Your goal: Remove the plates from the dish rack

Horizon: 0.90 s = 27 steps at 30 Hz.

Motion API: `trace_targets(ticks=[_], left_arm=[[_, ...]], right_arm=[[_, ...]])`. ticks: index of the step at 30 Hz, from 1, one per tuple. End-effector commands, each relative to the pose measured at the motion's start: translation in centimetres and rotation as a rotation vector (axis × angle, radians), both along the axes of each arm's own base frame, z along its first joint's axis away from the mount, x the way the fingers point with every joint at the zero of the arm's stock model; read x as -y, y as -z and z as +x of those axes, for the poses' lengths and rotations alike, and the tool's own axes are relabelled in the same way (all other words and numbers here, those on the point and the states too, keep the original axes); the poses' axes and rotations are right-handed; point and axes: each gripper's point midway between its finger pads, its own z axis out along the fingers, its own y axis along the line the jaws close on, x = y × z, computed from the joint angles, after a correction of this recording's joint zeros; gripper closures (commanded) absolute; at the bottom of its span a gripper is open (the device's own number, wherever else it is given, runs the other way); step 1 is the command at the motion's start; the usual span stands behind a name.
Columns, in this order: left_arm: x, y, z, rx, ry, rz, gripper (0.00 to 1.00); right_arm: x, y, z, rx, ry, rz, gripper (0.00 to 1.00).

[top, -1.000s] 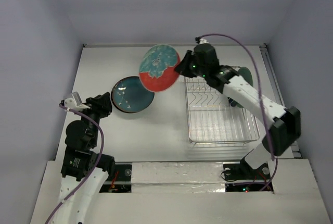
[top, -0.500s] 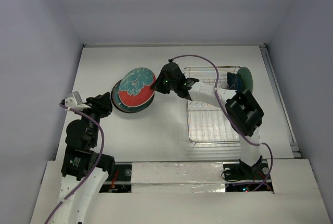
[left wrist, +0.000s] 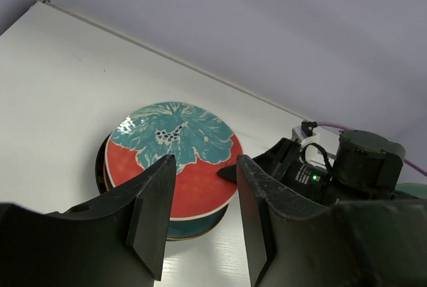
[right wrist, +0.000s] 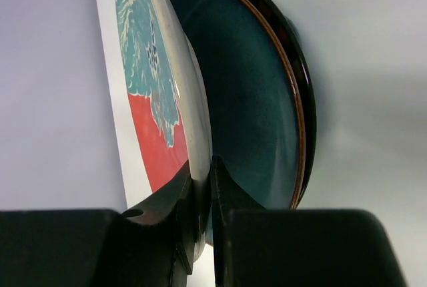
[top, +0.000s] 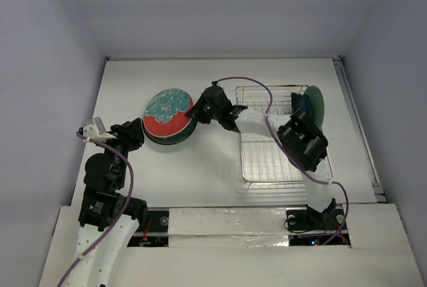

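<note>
The red plate with a teal flower (top: 167,113) lies tilted over the teal-blue plate (top: 177,137) left of the dish rack (top: 280,167). My right gripper (top: 195,111) is shut on the red plate's right rim; its wrist view shows the pinched rim (right wrist: 200,133) and the teal-blue plate (right wrist: 253,100) just beneath. My left gripper (top: 133,132) is open and empty, just left of the stack, with the red plate (left wrist: 153,133) beyond its fingers. A mint green plate (top: 315,103) and a navy dish (top: 298,103) stand at the rack's far right end.
A dark rim (left wrist: 100,167) shows under the teal-blue plate. The right arm's forearm (top: 253,123) and purple cable (top: 257,87) cross the middle of the rack. White walls enclose the table on three sides.
My right gripper carried the red plate from high beside the rack leftward and down onto the teal-blue plate. The left arm has not moved.
</note>
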Motion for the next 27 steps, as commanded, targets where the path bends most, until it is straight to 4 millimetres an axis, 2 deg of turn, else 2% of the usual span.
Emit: trace_targets(ticks=[1,3,5,6,7,9,10,11,13,15,16,17,18,19,22,27], left_arm=[[0.0,-1.0,0.3,0.039,-0.002,0.000,0.62],[0.0,-0.9,0.3,0.037,-0.002,0.000,0.62],[0.0,-1.0,0.3,0.039,-0.002,0.000,0.62],[0.0,-1.1,0.3,0.043,-0.002,0.001,0.62],[0.0,-1.1,0.3,0.042,-0.002,0.001,0.62],[0.0,-1.1,0.3,0.043,-0.002,0.001,0.62],[0.0,-1.1,0.2,0.043,-0.002,0.001,0.62],[0.0,-1.2,0.2,0.046,-0.002,0.000,0.62],[0.0,-1.2,0.2,0.048,-0.002,0.000,0.62],[-0.1,-1.3,0.1,0.051,-0.002,-0.001,0.62],[-0.1,-1.2,0.1,0.049,-0.002,-0.001,0.62],[-0.1,-1.2,0.1,0.051,-0.002,-0.001,0.62],[-0.1,-1.4,0.0,0.054,-0.002,0.000,0.62],[-0.1,-1.3,0.1,0.051,-0.002,-0.001,0.62],[-0.1,-1.2,0.2,0.048,-0.002,0.001,0.62],[0.0,-1.2,0.2,0.046,-0.002,0.001,0.62]], right_arm=[[-3.1,-8.1,0.1,0.143,-0.043,0.236,0.95],[-3.4,-7.6,-0.4,0.140,-0.053,0.225,0.92],[-3.1,-6.7,-0.5,0.133,-0.051,0.193,0.84],[-3.3,-6.4,-0.9,0.130,-0.060,0.179,0.80],[-3.2,-5.8,-1.0,0.133,-0.070,0.148,0.69],[-3.0,-4.8,-1.1,0.114,-0.089,0.068,0.63],[-2.8,-3.2,-1.8,0.101,-0.112,-0.019,0.58],[-2.8,-4.1,-1.4,0.120,-0.113,-0.035,0.55],[-2.2,-2.7,-2.1,0.105,-0.134,-0.135,0.50],[-2.4,-2.8,-2.6,0.106,-0.159,-0.168,0.44],[-1.5,-1.8,-2.8,0.096,-0.166,-0.236,0.39],[-1.5,-1.2,-3.1,0.092,-0.176,-0.276,0.35],[-1.4,-1.6,-2.9,0.100,-0.176,-0.294,0.32],[-0.6,-1.0,-2.9,0.098,-0.172,-0.346,0.26],[-0.2,-0.8,-3.3,0.114,-0.192,-0.397,0.17],[1.3,0.9,-3.6,0.095,-0.212,-0.502,0.07]])
